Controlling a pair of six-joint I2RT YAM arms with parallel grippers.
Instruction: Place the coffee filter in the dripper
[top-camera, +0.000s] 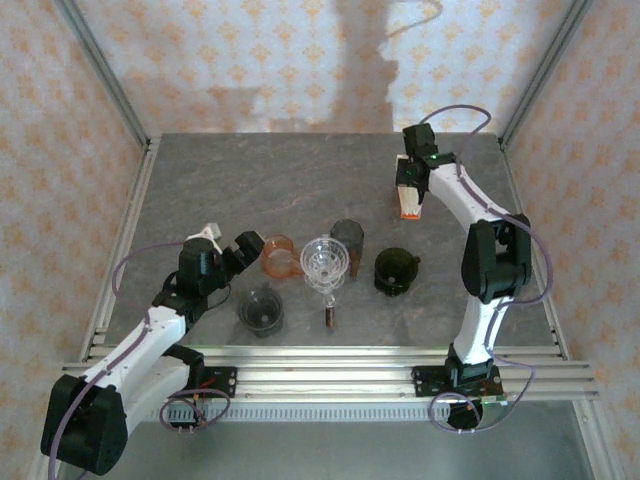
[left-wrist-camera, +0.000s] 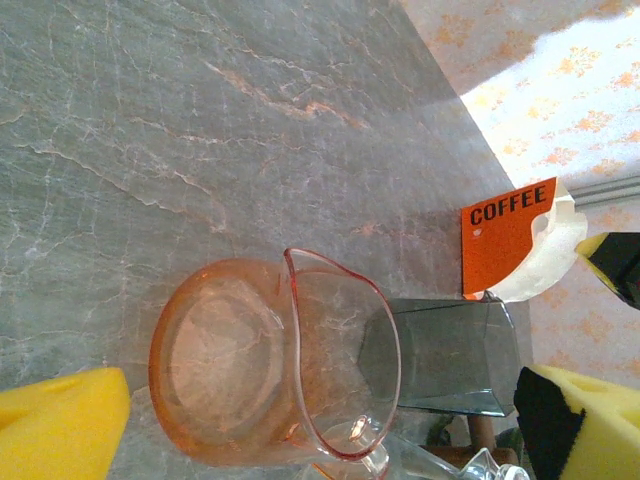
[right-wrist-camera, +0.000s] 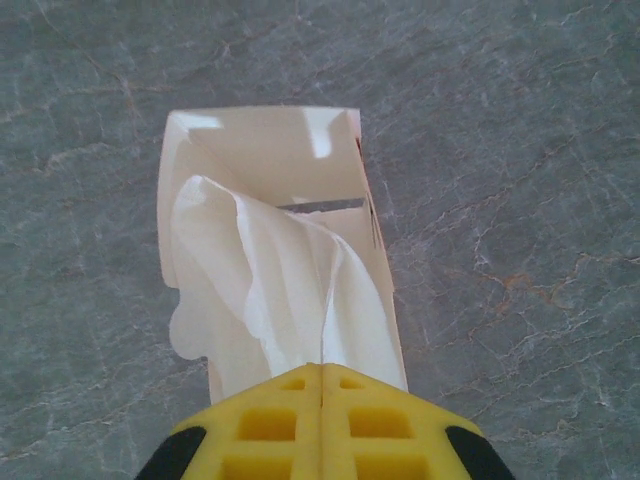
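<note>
- Close against the lens: right hand (right-wrist-camera: 322, 385), yellow pads pressed together on a top fold of the coffee filter (right-wrist-camera: 285, 290).
- Filter partly out of its box (right-wrist-camera: 260, 150), lower part inside, at the far right of the counter (top-camera: 250, 170).
- Long axis from box mouth up into the pads; loose scalloped edge drooping to the left in the wrist view.
- Clear cone mid-counter, taken for the dripper (top-camera: 324, 262), mouth upward: near-left of the right hand, well apart.
- Left hand (top-camera: 228, 243) spread wide, empty, nearer the dripper, by an orange pitcher (left-wrist-camera: 260, 370).
- Probably needed next: lift clear of the box, carry across, point downward.
</note>
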